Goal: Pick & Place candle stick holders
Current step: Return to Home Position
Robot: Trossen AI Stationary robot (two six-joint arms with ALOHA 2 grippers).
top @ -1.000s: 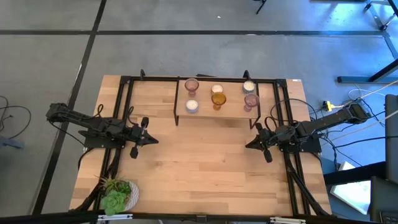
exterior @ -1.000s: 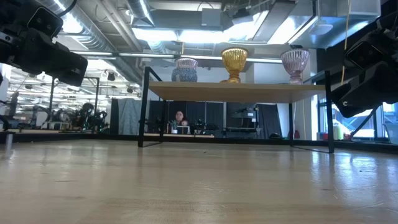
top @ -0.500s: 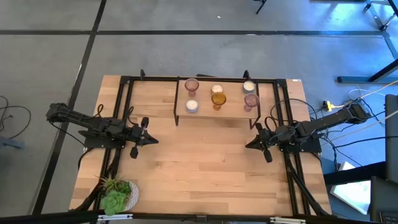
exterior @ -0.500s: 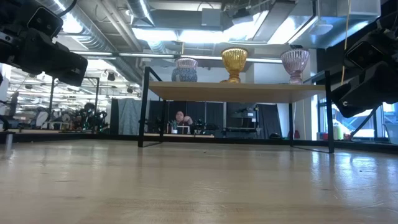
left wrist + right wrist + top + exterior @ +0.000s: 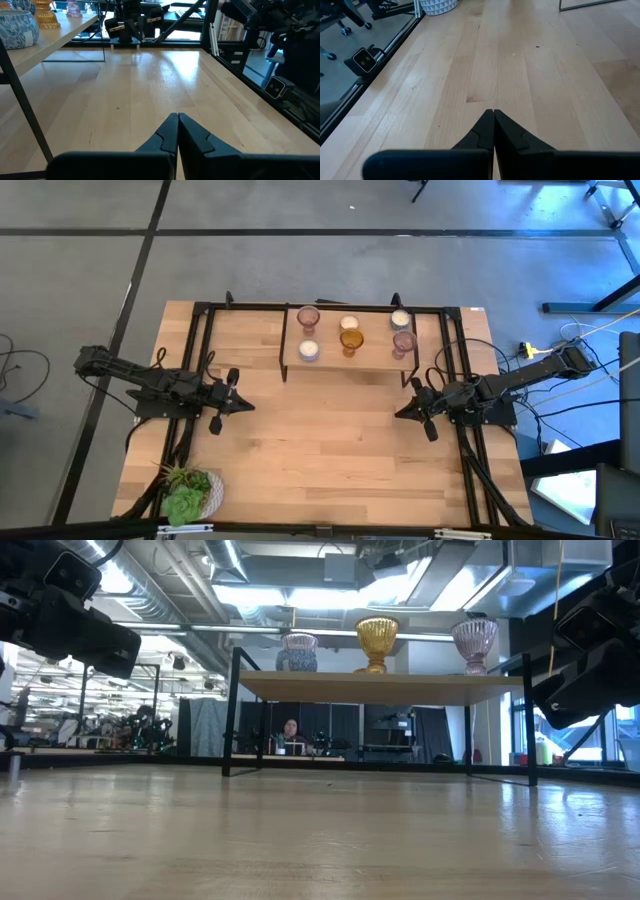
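Candle stick holders [image 5: 350,339], all six, sit in two rows on the shelf [image 5: 375,356] at the bench [image 5: 320,450] far edge, left arm [image 5: 150,385] and right arm [image 5: 485,393] low at either side, both jaws pinched together, empty.

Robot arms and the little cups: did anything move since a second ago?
Nothing visibly changed. The left gripper and the right gripper stay shut and empty over the table, one at each side. All six candle holders stand where they were on the shelf.
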